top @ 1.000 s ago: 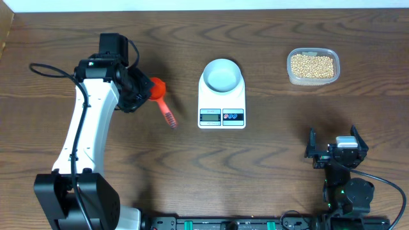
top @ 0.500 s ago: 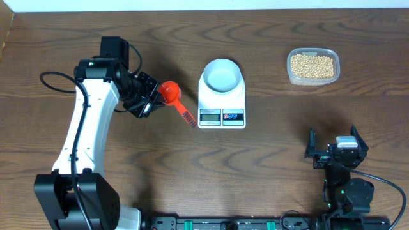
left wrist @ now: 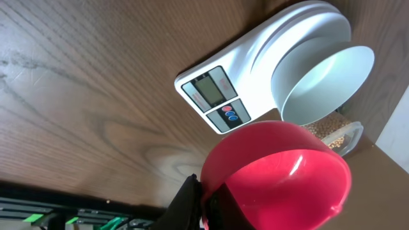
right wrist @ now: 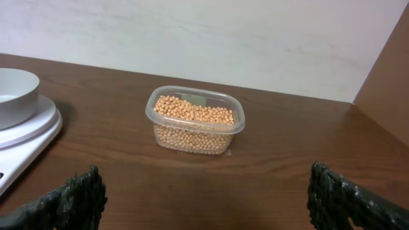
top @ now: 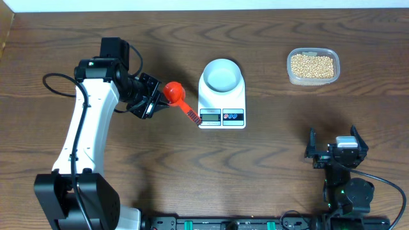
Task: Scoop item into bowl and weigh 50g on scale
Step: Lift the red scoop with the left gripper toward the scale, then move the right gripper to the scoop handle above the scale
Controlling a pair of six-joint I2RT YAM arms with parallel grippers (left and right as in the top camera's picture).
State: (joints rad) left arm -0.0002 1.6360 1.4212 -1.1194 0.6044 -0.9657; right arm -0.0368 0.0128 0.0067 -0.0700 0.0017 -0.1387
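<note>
My left gripper point(top: 155, 102) is shut on a red plastic scoop point(top: 176, 94) and holds it just left of the white scale point(top: 222, 108). In the left wrist view the scoop's cup point(left wrist: 278, 172) is empty, and my fingers point(left wrist: 204, 201) pinch it at the cup's near edge. The white bowl point(top: 222, 75) sits empty on the scale point(left wrist: 217, 96). The tan beans point(top: 312, 65) fill a clear tub at the far right; they also show in the right wrist view point(right wrist: 194, 122). My right gripper point(right wrist: 204, 198) is open and empty, parked at the front right.
The clear plastic tub point(top: 291, 75) stands near the back right. The table's back edge meets a white wall point(right wrist: 223, 38). A black rail with cables point(top: 217, 223) runs along the front edge.
My left gripper has carried the red scoop to the right, from well left of the scale to right beside its left edge. The right arm has not moved.
</note>
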